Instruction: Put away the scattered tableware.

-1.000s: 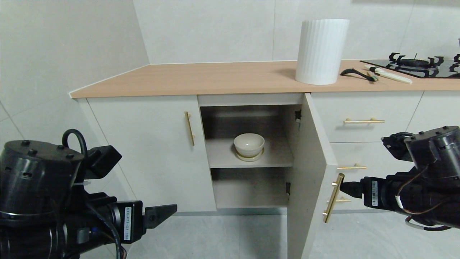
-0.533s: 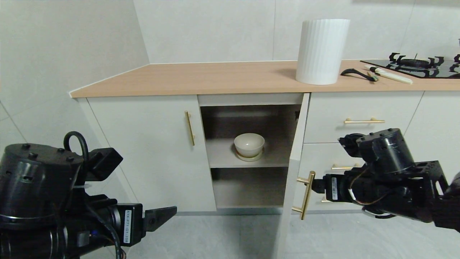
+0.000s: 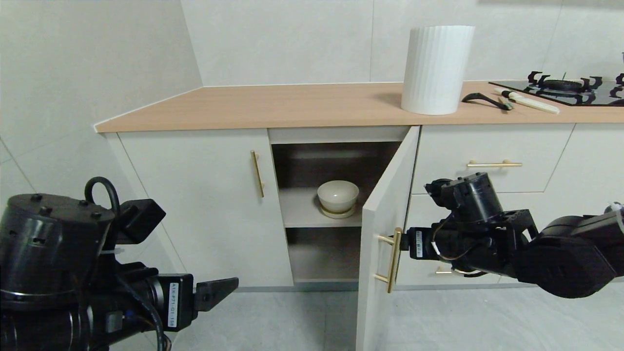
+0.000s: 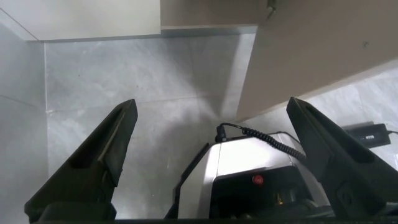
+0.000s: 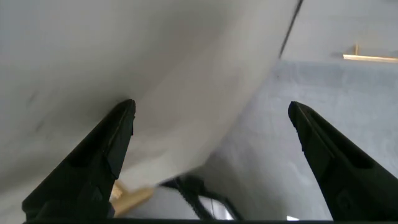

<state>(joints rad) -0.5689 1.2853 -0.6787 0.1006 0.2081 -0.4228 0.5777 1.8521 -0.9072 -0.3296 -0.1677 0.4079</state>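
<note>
Standing half open, the cabinet door [image 3: 385, 214] screens the right part of the compartment, its free edge just right of the bowl [image 3: 338, 195]. Bowl sits on a saucer [image 3: 338, 212] on the upper shelf [image 3: 302, 209]. Right hand [image 3: 402, 242], fingers spread and holding nothing, is at the door's gold handle [image 3: 391, 260]; contact cannot be told. Left hand [image 3: 222, 290], likewise spread, hangs low over the floor [image 3: 292, 317], well apart from the cabinet. On the surface [image 3: 273, 105]: white ribbed canister [image 3: 436, 69], utensils [image 3: 507, 100] beside the hob [image 3: 565, 90]
</note>
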